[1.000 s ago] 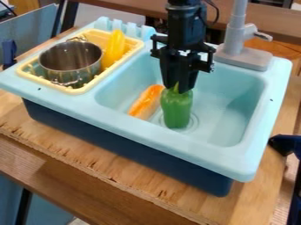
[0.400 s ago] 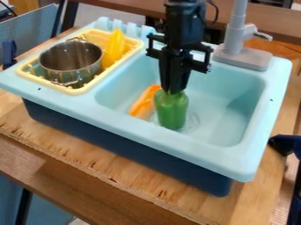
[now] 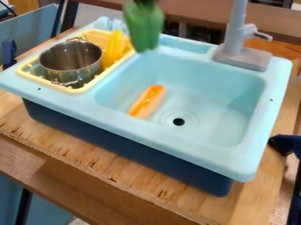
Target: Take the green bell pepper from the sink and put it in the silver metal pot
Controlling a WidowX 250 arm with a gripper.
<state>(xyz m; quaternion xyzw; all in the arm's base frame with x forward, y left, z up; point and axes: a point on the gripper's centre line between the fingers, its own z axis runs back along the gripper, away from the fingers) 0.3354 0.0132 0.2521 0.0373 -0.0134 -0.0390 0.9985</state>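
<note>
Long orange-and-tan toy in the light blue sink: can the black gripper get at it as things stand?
Probably not: the gripper looks taken up by the rounded green pepper, though nothing covers the toy.

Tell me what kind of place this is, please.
Likely a robot test space with a toy kitchen: a small plastic sink with a grey tap stands on a wooden table, and a pot sits in a yellow rack.

No readable text, label, brand, number or sign could be made out on anything in the camera view.
</note>
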